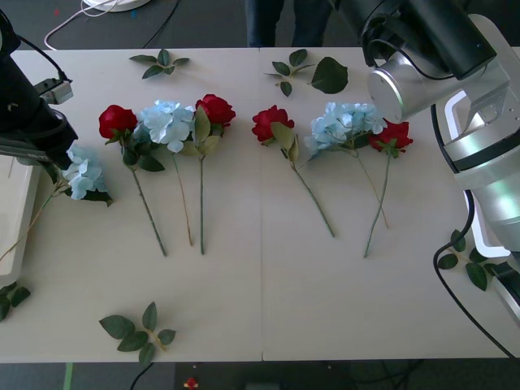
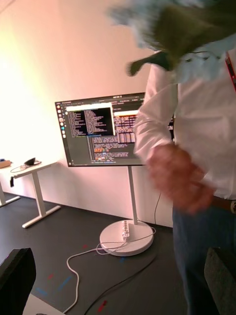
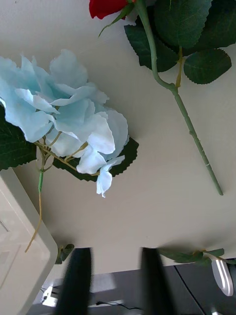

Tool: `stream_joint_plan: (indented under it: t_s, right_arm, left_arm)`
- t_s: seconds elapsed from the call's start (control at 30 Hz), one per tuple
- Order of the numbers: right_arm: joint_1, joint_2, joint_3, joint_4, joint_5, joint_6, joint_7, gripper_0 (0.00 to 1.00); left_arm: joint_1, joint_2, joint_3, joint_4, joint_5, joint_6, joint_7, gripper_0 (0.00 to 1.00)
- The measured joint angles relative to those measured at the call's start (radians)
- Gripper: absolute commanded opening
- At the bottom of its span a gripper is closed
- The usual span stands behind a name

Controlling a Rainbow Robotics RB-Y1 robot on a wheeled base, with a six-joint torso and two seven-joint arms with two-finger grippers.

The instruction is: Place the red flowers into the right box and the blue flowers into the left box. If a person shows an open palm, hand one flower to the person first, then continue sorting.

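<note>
In the front view, the white left box (image 1: 18,213) sits at the table's (image 1: 260,309) edge. A blue flower (image 1: 85,172) lies just beside the box, and its thin stem reaches over the box's rim. The black left arm (image 1: 31,114) hangs over that flower. Farther from the box lie 4 red flowers and 2 more blue ones in a row. The nearest red flower (image 1: 118,120) is close to the box and the last red flower (image 1: 392,134) is far from it. The silver right arm (image 1: 455,89) is lifted high, far from the box.

In the right wrist view, the right gripper (image 2: 118,283) points into the room. Its 2 black fingers (image 2: 17,278) are wide apart and hold nothing. A person's hand (image 2: 179,179) is blurry. A blurry blue flower (image 2: 182,29) is up by the person's shoulder.

In the left wrist view, the left gripper (image 3: 116,258) hangs above the table near the box's corner (image 3: 22,246). Its 2 fingers (image 3: 78,280) have a gap between them with nothing in it. The blue flower (image 3: 73,118) lies beside the box.
</note>
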Motion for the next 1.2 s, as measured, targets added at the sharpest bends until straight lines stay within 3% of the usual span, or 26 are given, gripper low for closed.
stream_joint_plan:
  t_s: [0.03, 0.27, 0.43, 0.63, 0.77, 1.0, 1.2]
  right_arm:
    - [0.000, 0.000, 0.000, 0.000, -0.001, 0.007, 0.000, 1.00]
    - [0.000, -0.001, 0.000, -0.003, -0.019, 0.084, 0.000, 1.00]
    - [0.027, -0.028, -0.007, -0.126, -0.114, 0.368, 0.000, 1.00]
    - [0.169, -0.113, -0.105, -0.405, -0.222, 0.750, -0.003, 1.00]
    - [0.296, -0.168, -0.196, -0.505, -0.283, 0.921, -0.034, 1.00]
    - [0.439, -0.229, -0.249, -0.524, -0.290, 1.144, -0.259, 1.00]
    - [0.448, -0.232, -0.245, -0.448, -0.288, 1.245, -0.325, 1.00]
  left_arm:
    - [0.000, 0.000, 0.000, 0.000, 0.000, 0.000, 0.000, 1.00]
    - [0.000, 0.000, -0.002, 0.000, 0.000, 0.000, 0.000, 1.00]
    - [0.000, 0.000, -0.002, 0.000, -0.002, 0.000, 0.000, 1.00]
    - [0.000, 0.003, 0.001, 0.000, -0.005, 0.011, -0.012, 1.00]
    - [0.000, 0.008, 0.016, 0.000, -0.019, 0.016, -0.118, 1.00]
    - [0.018, 0.022, 0.038, -0.003, -0.035, 0.005, -0.492, 1.00]
    - [0.167, 0.045, 0.176, -0.045, -0.039, -0.041, -0.512, 1.00]
